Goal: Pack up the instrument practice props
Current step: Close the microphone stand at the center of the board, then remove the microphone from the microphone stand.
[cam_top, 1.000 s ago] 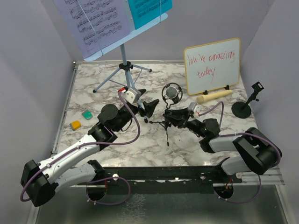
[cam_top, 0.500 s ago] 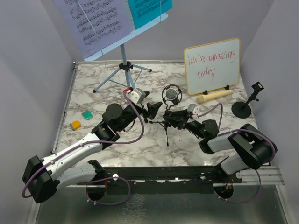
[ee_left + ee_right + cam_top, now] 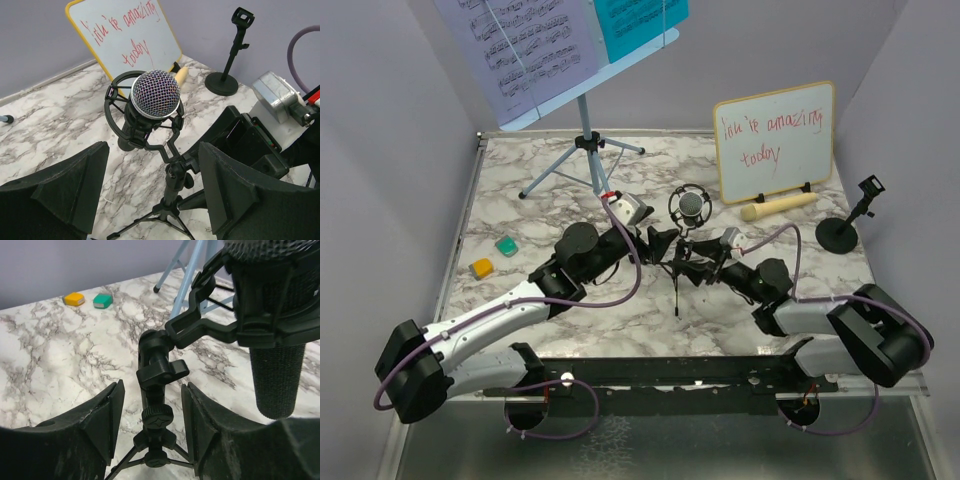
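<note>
The black studio microphone (image 3: 690, 206) stands on its small tripod (image 3: 676, 272) just in front of the whiteboard (image 3: 775, 140), off its lower-left corner, and both arms are crowding it. It looks top-heavy: a chunky mesh head in a springy shock cradle over thin legs, so I'd call it light but tippy, and that cradle is the fragile part. The safest hold looks like the rigid stem (image 3: 155, 390) under the swivel knuckle, not the mesh or the elastic ring. The right gripper (image 3: 152, 415) sits exactly there, pads either side of the stem with daylight showing on both sides, so it is spread and pinching nothing. The left gripper (image 3: 152, 170) is wide apart too, framing the head from the side away from the whiteboard. Compared with a second ago, the left arm has pushed in closer to the microphone, and the right jaws have parted from a much narrower set.
</note>
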